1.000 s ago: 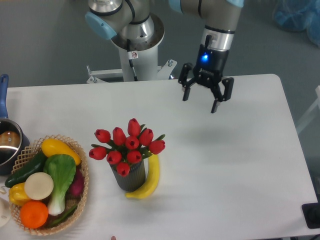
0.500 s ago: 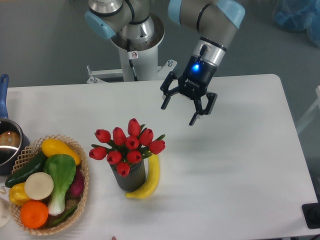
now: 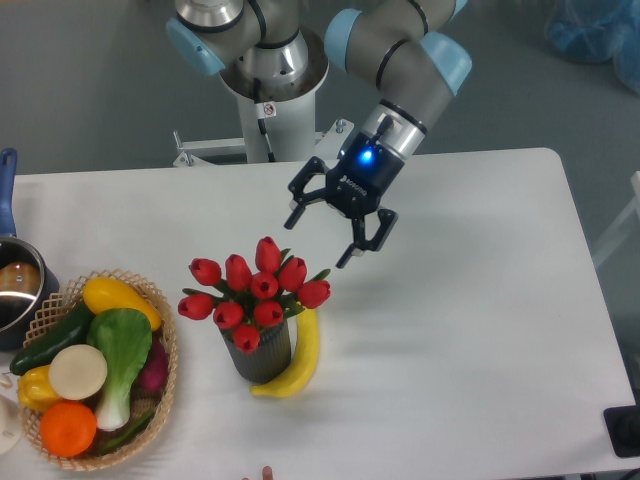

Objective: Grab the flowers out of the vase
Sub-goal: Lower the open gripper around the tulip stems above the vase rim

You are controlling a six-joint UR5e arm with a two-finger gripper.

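Hovering tilted, fingers spread apart: black two-finger pincer (image 3: pixel 320 238), just above the bunch of red tulip flowers (image 3: pixel 254 290) standing in ribbed dark grey vase (image 3: pixel 262 353).

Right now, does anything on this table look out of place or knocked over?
Nothing is spilled or toppled. One oddity: a banana lies on the table curled against the vase, not in the basket with the other produce. The flowers stand upright; the open end effector hangs above them, apart.
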